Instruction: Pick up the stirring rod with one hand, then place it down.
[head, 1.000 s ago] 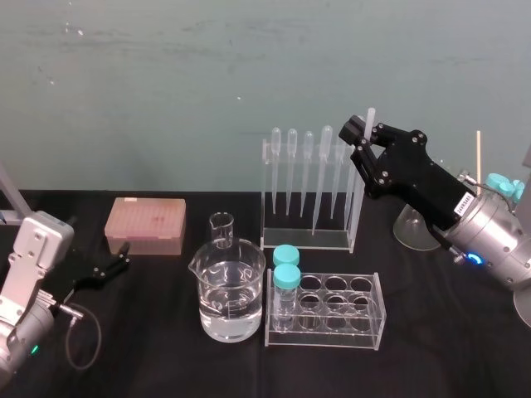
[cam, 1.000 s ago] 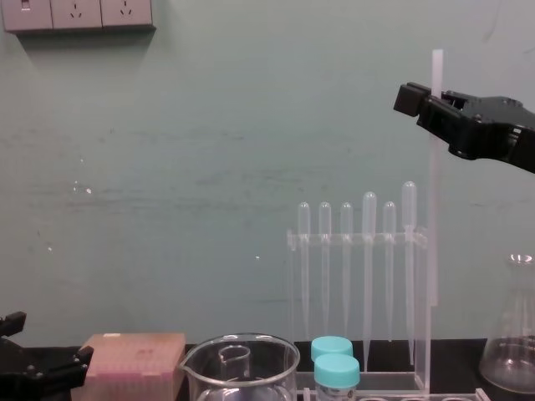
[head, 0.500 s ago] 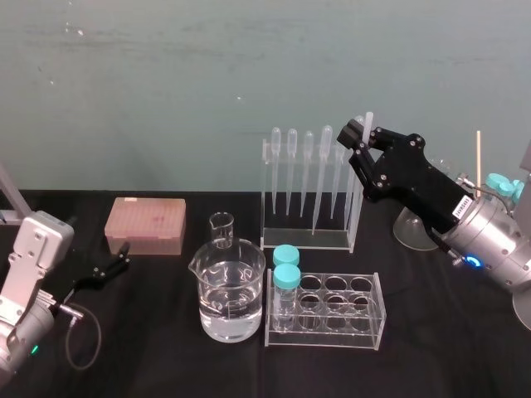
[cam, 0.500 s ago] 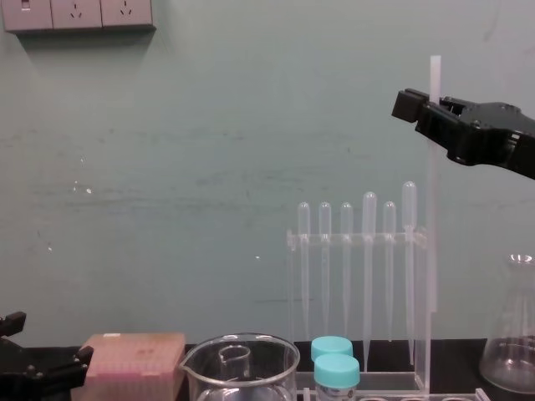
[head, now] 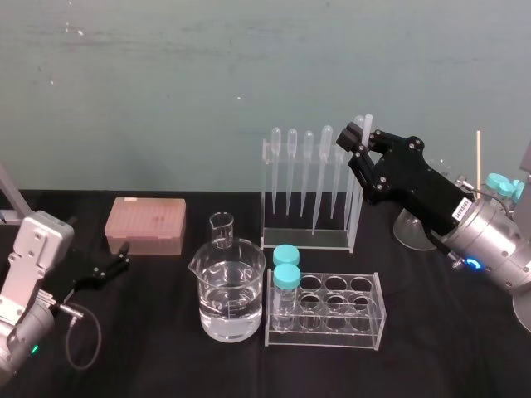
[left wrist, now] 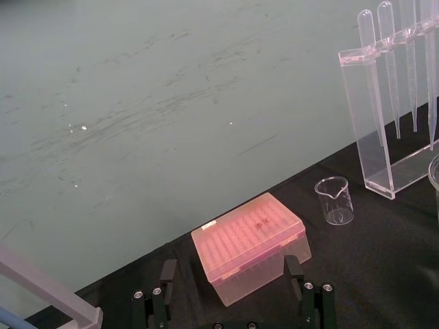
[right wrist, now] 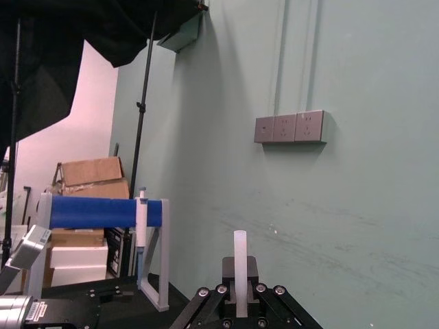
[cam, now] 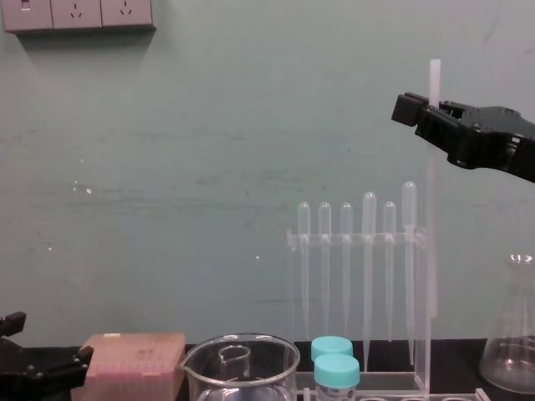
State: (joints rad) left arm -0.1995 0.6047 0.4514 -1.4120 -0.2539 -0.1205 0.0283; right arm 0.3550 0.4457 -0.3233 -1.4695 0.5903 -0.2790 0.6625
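Observation:
The stirring rod [cam: 434, 209] is a thin translucent-white stick held upright in the air. Its lower end hangs beside the right end of the clear pipette rack [head: 307, 240], above the table. My right gripper [cam: 418, 110] is shut on the rod near its top, and a short piece of rod [right wrist: 239, 264] sticks out past the black fingers. In the head view the right gripper [head: 357, 141] reaches in from the right, above the rack. My left gripper [head: 123, 257] rests low at the left, open, facing the pink tip box [left wrist: 250, 243].
A large beaker of water [head: 228, 298] and a small beaker [head: 221, 228] stand at the centre. In front of the pipette rack is a test tube rack [head: 365, 319] with two blue-capped tubes [head: 286, 267]. A glass flask [cam: 512, 351] stands at the right.
The right gripper has come down a little with the rod. The left arm has not moved.

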